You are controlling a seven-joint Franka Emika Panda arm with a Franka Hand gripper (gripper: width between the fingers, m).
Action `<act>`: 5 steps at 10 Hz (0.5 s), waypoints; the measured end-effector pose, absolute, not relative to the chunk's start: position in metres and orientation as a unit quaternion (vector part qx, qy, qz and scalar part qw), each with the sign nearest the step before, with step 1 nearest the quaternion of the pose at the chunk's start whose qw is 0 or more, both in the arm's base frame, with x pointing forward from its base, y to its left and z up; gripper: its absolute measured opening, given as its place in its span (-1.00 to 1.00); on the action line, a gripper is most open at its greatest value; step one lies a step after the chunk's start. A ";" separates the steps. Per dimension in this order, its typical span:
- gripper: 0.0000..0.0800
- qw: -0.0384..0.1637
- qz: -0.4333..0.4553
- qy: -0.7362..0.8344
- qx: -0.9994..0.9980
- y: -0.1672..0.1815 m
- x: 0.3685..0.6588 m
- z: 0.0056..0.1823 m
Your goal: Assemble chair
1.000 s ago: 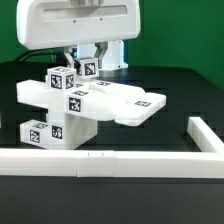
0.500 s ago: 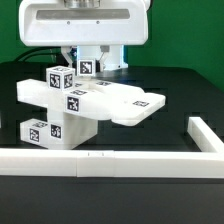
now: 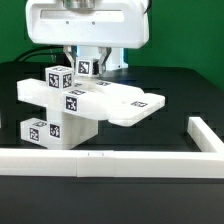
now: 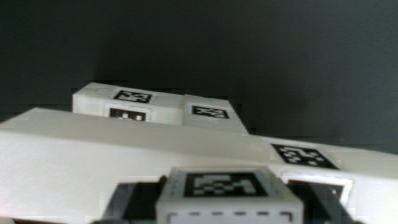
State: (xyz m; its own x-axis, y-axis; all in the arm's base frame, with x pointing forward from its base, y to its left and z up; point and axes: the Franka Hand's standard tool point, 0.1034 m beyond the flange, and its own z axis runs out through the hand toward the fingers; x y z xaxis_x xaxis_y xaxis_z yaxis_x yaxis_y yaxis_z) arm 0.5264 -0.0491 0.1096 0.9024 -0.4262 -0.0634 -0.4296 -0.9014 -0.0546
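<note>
Black tabletop (image 3: 170,200) carries everything I see. The long white border rail (image 3: 110,161) runs along its front edge. Behind it sits the chair (image 3: 75,110), partly built: a flat slab (image 3: 125,102) resting on a tagged blocky leg (image 3: 48,130). My gripper (image 3: 85,68) is clamped on a small tagged block (image 4: 219,190) above the slab.

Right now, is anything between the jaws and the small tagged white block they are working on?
Nothing visible. The shut jaws grip the small tagged white block directly, above the flat white plastic slab; no loose part lies between them.
</note>
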 end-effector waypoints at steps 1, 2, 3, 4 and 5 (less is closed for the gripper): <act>-0.31 0.034 0.025 0.205 -0.978 -0.049 0.526 0.110; 0.24 0.034 0.025 0.204 -0.978 -0.049 0.526 0.110; 0.50 0.023 0.022 0.129 -0.991 -0.050 0.527 0.112; 0.50 0.020 0.018 0.067 -0.997 -0.050 0.529 0.114; 0.59 0.020 0.019 0.053 -0.998 -0.051 0.528 0.113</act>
